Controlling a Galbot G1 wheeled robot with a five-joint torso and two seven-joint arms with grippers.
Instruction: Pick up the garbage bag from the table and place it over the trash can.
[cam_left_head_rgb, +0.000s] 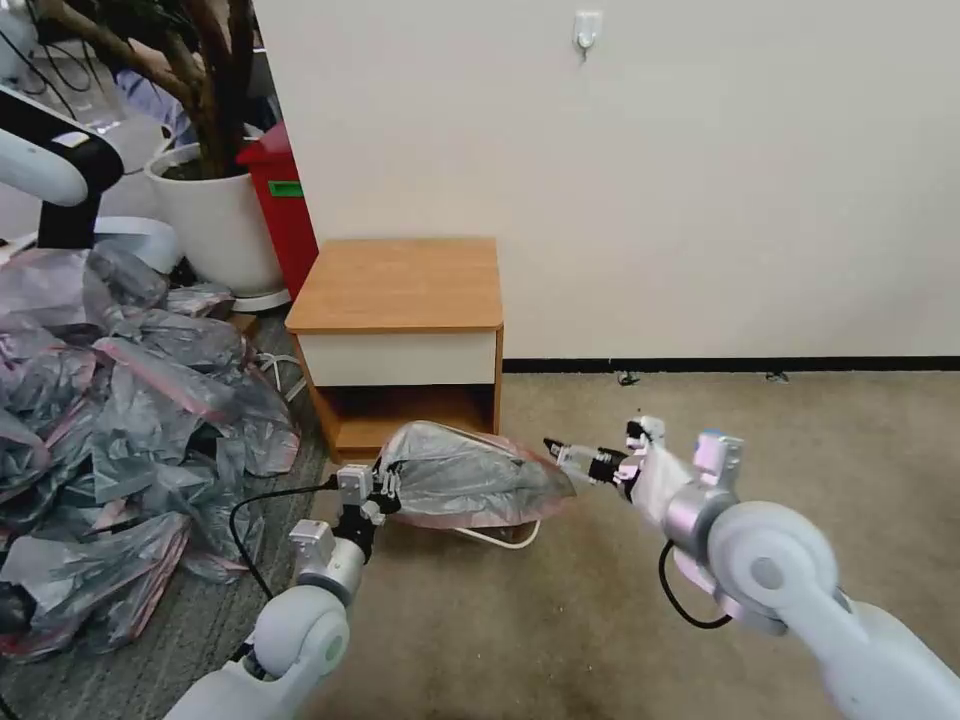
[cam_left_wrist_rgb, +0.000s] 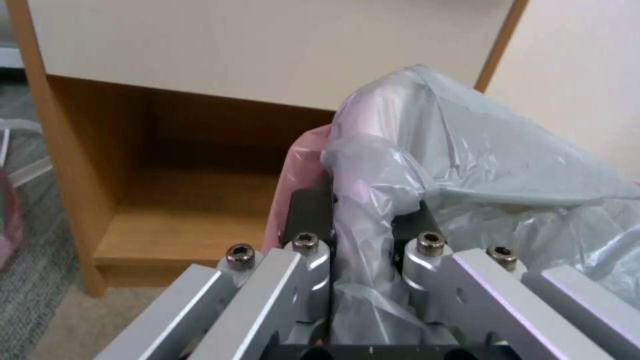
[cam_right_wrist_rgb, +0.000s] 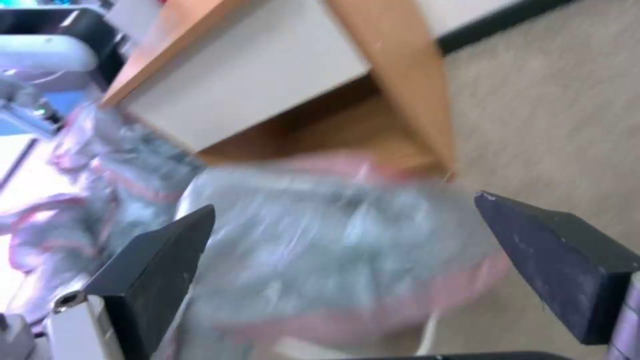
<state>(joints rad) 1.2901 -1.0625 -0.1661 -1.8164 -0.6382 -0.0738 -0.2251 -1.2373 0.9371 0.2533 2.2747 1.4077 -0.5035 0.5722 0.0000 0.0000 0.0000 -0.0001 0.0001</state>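
Left gripper (cam_left_head_rgb: 385, 487): pinching the near-left edge of the crinkly translucent grey plastic garbage bag with a pink band along its rim (cam_left_head_rgb: 470, 478). In the left wrist view a twisted fold of that film runs up between the pressed-together fingers (cam_left_wrist_rgb: 308, 220), so it's a solid pinch, not just a touch.

Right gripper (cam_left_head_rgb: 551, 446): well above the carpet at the bag's right tip, just beside it. In the right wrist view the two dark pads (cam_right_wrist_rgb: 160, 260) are spread wide with the bag (cam_right_wrist_rgb: 333, 240) between and beyond them, nothing clamped.

Where the bag is: off the small boxy wooden nightstand with orange-brown top and white drawer front (cam_left_head_rgb: 400, 290), held up off the floor in front of the shelf recess, draped over the small cream plastic trash can (cam_left_head_rgb: 500, 538). Only a curved bit of cream rim peeks out under the bag's near edge.

Step in hand: looks like the fitting stage to me, bag spread across the bin mouth, one side held, other side free.

Next move calls for: I'd guess the right gripper needs a grab on the free right edge so the pink band can be pulled down around the rim. Film is slippery and thin, so gently.

Bag orientation: long axis runs left to right, humped at the left, tapering to a point at the right, pink band along the near lower edge.

Background: big heap of similar grey-pink bags (cam_left_head_rgb: 120, 420) on the far left.
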